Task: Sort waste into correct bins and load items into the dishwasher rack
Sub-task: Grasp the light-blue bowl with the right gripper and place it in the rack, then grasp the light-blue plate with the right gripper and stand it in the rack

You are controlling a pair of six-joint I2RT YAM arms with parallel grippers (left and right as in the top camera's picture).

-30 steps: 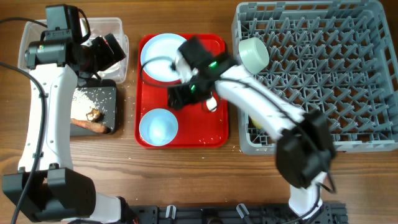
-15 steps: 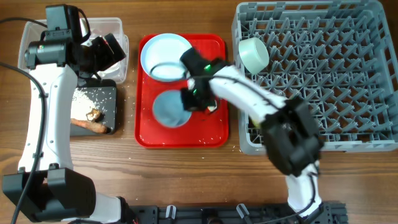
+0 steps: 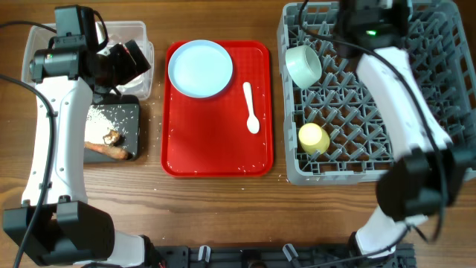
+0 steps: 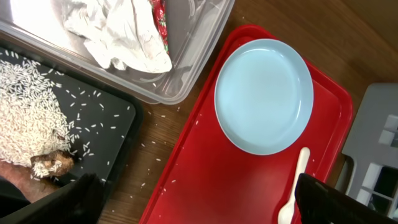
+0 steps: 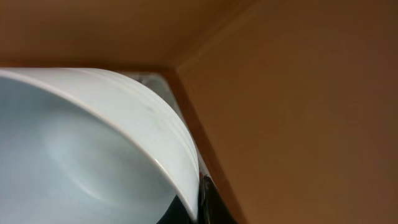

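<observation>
Wooden counter: the light blue bowl has left the red tray beside the dishwasher rack. The right hand, clenched on it, holds it at the rack's far edge.

Right gripper: two dark fingertips show at pinch, one each side of rim of light blue bowl.
Light blue bowl: blurred, cut off at left and lower picture edges.
Right wrist, overhead: cut off at top picture edge, desk's far right corner.
Left gripper: fingers dark, blurred, set wide, bases cut off below.
White plastic spoon: scoop end cut off.
Orange-brown stick: mostly hidden, lower left.
Clear tub, desk's far left corner: half hidden under left arm.
</observation>
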